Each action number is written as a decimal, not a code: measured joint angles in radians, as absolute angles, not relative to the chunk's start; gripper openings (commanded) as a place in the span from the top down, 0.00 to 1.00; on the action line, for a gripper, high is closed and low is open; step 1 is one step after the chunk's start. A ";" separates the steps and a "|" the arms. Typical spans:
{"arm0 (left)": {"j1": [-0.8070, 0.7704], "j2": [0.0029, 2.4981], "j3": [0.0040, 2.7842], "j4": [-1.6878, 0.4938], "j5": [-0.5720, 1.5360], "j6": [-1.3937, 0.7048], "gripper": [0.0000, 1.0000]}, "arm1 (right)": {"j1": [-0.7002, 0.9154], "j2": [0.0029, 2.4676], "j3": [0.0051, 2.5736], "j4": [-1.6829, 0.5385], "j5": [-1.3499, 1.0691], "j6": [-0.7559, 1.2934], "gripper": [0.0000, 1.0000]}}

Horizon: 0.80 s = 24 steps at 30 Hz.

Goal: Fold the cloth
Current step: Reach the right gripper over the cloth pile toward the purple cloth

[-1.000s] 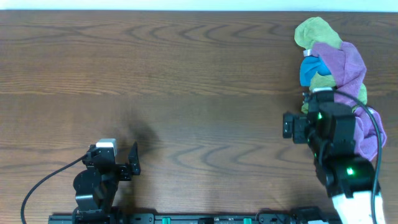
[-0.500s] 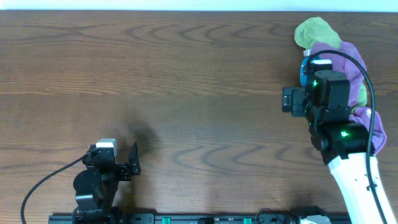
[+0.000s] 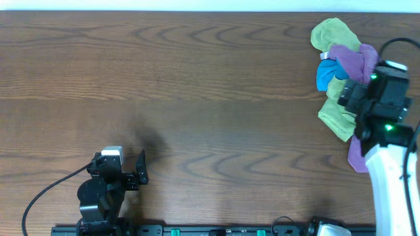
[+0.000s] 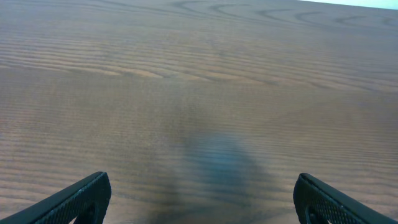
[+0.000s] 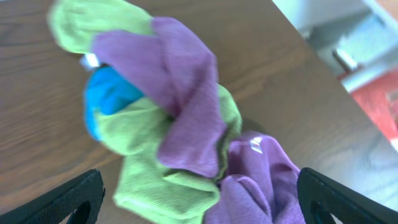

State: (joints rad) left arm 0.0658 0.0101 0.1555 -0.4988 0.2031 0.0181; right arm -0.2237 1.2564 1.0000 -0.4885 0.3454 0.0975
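Note:
The cloth (image 3: 352, 60), pinkish-purple, lies crumpled in a pile at the table's far right; in the right wrist view (image 5: 180, 93) it drapes over the other cloths. My right gripper (image 3: 374, 88) hovers over the pile, open and empty. In its wrist view (image 5: 199, 211) the jaws stand wide apart above lime-green and violet folds. My left gripper (image 3: 123, 168) is open and empty at the near left over bare wood, as its own view (image 4: 199, 202) also shows.
In the same pile are a lime-green cloth (image 3: 331, 33), a blue cloth (image 3: 325, 73) and a bluer violet cloth (image 5: 261, 186) with a white tag (image 5: 254, 146). The table's right edge (image 5: 323, 68) runs close beside the pile.
My right gripper has moved away from me and to the right, from the pile's near left side to above it. The left arm has not moved.

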 measured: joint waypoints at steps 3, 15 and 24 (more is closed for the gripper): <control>0.066 0.010 0.155 -0.499 0.203 0.019 0.05 | -0.277 1.304 1.000 -0.450 0.323 0.119 0.01; 0.066 0.010 0.155 -0.499 0.203 0.018 0.05 | -0.296 1.497 1.000 -0.401 0.280 0.162 0.03; 0.066 0.010 0.155 -0.499 0.203 0.018 0.05 | -0.374 1.590 1.000 -0.361 0.226 0.239 0.11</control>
State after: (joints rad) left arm 0.0658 0.0101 0.1555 -0.4988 0.2031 0.0181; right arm -0.3740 1.5902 1.0000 -0.3611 0.2256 0.2386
